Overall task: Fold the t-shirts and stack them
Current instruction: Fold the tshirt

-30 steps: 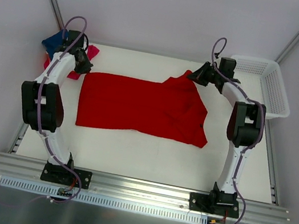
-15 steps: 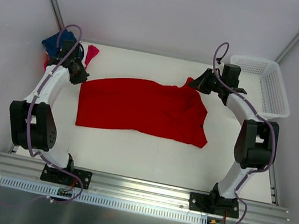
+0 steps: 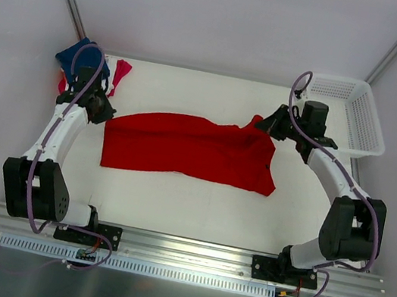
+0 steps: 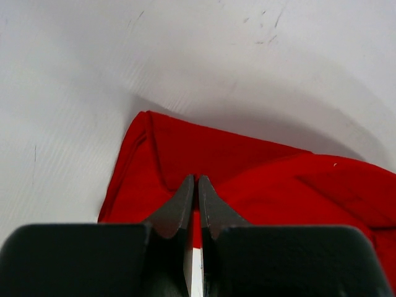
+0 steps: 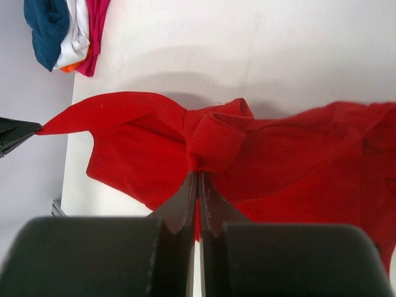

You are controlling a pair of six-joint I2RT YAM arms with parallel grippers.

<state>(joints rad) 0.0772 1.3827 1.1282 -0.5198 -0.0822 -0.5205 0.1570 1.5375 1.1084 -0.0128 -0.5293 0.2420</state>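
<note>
From the top view I have the red shirt (image 3: 190, 149) across the middle of the white table (image 3: 173, 205), long side running left to right, its lower edge lying flat on the surface. The left gripper (image 3: 104, 110) sits at the shirt's upper left corner and the right gripper (image 3: 263, 123) at its upper right, where the cloth rises to a small peak. Between the two the upper edge runs in a shallow curve. On the left wrist view my fingers are pressed together with red cloth right at their tips, a folded edge running away up and to the left of them. I read that as a pinch on the shirt's corner, and the right wrist view backs it up: at its left edge the cloth is drawn out to a thin point that ends on a dark fingertip. The right wrist view shows that arm's own fingers closed too, nipping the cloth just under a rolled fold – a cuff or a hem, I can't tell which. The stack (image 3: 83, 59) of small folded tees lies in the upper left corner of the table, just behind the left gripper; navy, white, orange and magenta layers show in the upper left of the right wrist view. A white mesh basket (image 3: 359, 108) stands at the upper right, beside the right arm.
</note>
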